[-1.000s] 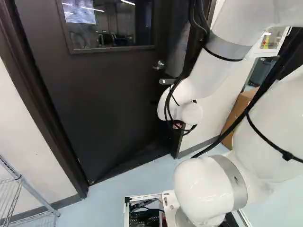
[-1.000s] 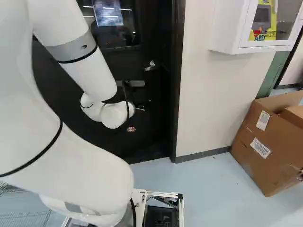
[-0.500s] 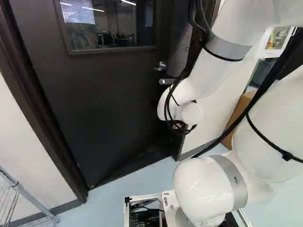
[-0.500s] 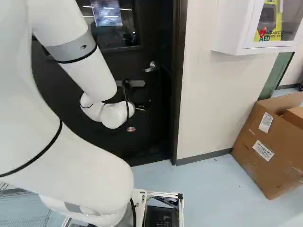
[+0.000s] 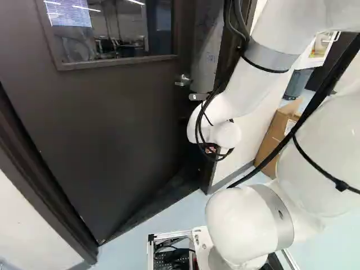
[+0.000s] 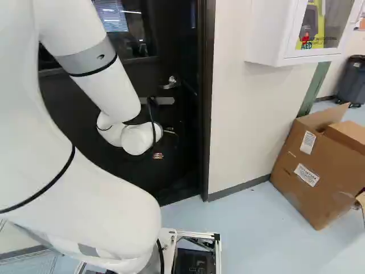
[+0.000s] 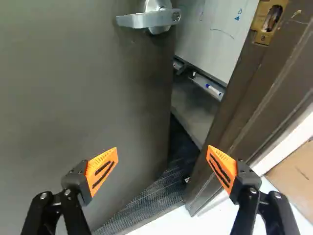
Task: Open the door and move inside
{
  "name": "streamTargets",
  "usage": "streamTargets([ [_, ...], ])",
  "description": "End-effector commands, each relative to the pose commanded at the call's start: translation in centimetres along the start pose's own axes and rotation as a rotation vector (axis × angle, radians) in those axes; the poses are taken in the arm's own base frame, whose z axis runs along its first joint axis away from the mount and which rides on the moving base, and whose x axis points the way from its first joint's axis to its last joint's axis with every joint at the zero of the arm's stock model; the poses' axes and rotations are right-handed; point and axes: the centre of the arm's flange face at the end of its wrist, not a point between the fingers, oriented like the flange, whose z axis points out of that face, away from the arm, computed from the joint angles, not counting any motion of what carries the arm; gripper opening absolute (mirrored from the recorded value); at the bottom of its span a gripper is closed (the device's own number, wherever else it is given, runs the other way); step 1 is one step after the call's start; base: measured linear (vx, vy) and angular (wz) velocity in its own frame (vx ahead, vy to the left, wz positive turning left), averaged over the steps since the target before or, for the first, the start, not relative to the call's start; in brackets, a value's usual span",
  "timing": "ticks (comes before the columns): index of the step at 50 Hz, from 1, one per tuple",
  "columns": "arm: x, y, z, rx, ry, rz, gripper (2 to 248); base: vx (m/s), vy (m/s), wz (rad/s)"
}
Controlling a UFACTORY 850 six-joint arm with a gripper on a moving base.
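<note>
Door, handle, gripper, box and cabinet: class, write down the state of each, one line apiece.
Door: ajar, with a gap between it and the frame
Handle: not gripped
Gripper: open, holding nothing
Box: top flaps open
Cabinet: appears shut

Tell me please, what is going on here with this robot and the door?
A white robot arm is at a dark door, which stands partly open. Its open hand holds nothing and points towards the gap between door and frame. Nothing grips the metal handle, and the moving base is not yet through.
</note>
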Motion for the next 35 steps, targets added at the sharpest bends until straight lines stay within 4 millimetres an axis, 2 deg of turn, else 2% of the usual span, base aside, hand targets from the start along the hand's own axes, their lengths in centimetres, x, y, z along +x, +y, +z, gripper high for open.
streamTargets([
  [25,0.0,0.0,0.0,0.0,0.0,0.0,247,0.075,0.058,-0.247],
  [35,0.0,0.0,0.0,0.0,0.0,0.0,247,0.06,0.089,-0.088],
])
